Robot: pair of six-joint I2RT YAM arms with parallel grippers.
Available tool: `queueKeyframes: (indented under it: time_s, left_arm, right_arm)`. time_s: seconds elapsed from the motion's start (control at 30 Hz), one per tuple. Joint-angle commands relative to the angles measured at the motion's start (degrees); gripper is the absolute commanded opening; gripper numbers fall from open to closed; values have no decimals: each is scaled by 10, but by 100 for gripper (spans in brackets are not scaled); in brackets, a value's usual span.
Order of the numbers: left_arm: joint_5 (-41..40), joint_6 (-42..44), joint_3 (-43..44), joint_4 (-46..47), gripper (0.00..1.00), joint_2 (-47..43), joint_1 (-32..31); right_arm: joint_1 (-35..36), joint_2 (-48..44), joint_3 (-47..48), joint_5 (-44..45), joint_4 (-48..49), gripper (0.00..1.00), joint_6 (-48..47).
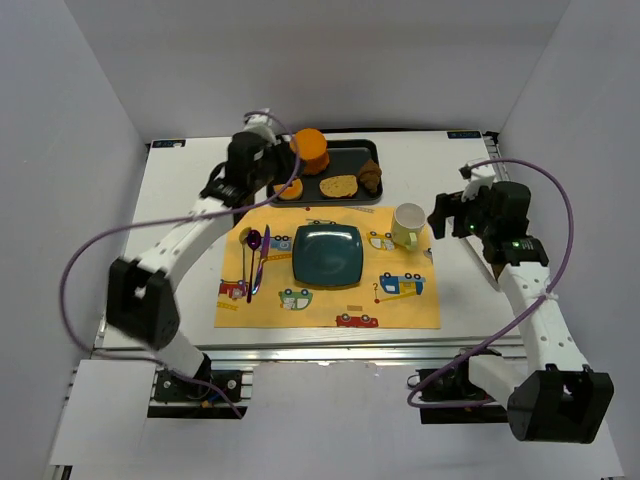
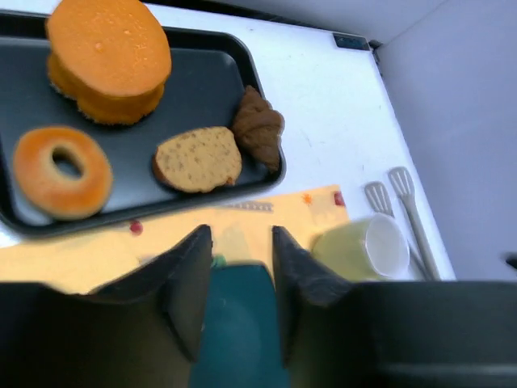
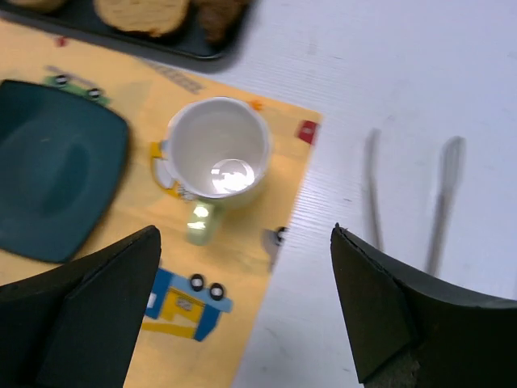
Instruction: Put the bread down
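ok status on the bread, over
Left gripper open, empty, by the tray. Right gripper open, empty, near the mug. Bread slice and croissant on tray. Nothing covers them.

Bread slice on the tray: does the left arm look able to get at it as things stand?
Probably yes. The left gripper is near the tray, jaws apart and empty, and the bread slice lies uncovered ahead of it. The croissant close beside the slice may crowd one finger.
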Motion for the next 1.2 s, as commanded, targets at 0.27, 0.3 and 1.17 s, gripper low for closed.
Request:
queueKeyframes:
  time_s: [0.27,0.3,1.17]
  left_arm:
    - [-109,-4,-341,-42,27,-361,40]
    - [-119,-13,-353,-53,43,-379,40]
    - [-165,-21,-455,-89,77,-509,41]
  right_arm:
    - [-168,25,-54,-27,-36,5,-234]
    - [-174,37,-50,-36,-51,12,-237]
    - [-191,419,130,9,-105,65,-344]
